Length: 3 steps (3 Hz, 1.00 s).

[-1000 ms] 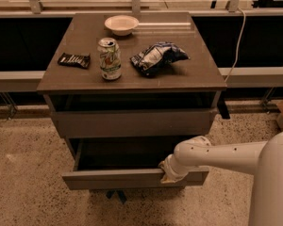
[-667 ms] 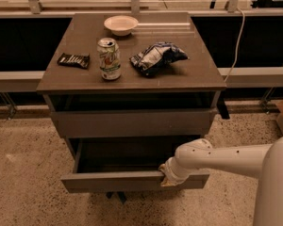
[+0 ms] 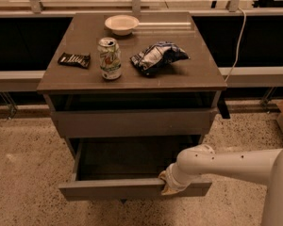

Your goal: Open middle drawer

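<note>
Sliding further out than a second before, the middle drawer [image 3: 108, 190] showed its grey-brown front lower in the camera view. The gripper [image 3: 169, 183] had come down with it, at the same spot on the front's top edge. The soda can [image 3: 109, 58], white bowl [image 3: 121, 23], crumpled chip bag [image 3: 155, 58] and dark snack packet [image 3: 74, 59] on the cabinet top [image 3: 85, 81] lay unchanged. The gripper appeared over that edge, right of centre, with its fingers closed on it. The drawer's box lay in shadow, and the white arm [image 3: 226, 161] was cut off at the right border. The drawer stood well out beneath the upper drawer front [image 3: 132, 122], its own front touching the gripper.
</note>
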Motion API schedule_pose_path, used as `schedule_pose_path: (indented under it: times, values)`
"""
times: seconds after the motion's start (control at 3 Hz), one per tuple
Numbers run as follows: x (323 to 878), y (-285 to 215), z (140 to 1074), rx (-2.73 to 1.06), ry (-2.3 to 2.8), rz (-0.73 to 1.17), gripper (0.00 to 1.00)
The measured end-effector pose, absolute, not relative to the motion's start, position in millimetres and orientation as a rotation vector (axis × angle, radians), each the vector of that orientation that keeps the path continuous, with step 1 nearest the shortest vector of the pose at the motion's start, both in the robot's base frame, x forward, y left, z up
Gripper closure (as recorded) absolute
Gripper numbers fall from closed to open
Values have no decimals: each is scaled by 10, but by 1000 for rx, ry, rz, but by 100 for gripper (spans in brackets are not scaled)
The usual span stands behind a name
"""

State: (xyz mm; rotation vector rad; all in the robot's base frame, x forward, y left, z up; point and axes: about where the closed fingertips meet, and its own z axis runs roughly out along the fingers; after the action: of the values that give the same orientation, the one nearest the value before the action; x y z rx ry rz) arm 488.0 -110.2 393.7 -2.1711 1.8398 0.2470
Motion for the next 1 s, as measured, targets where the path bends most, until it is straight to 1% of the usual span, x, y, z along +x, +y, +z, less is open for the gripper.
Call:
schedule_pose_path:
  times: [0.33,0.67,1.0]
  values:
    - [4877,-1102,3973,-2171,1840,248,100]
    - [4533,-1089,3895,-2151,1848,313,98]
    - [4505,-1093,3948,-2151,1848,313,76]
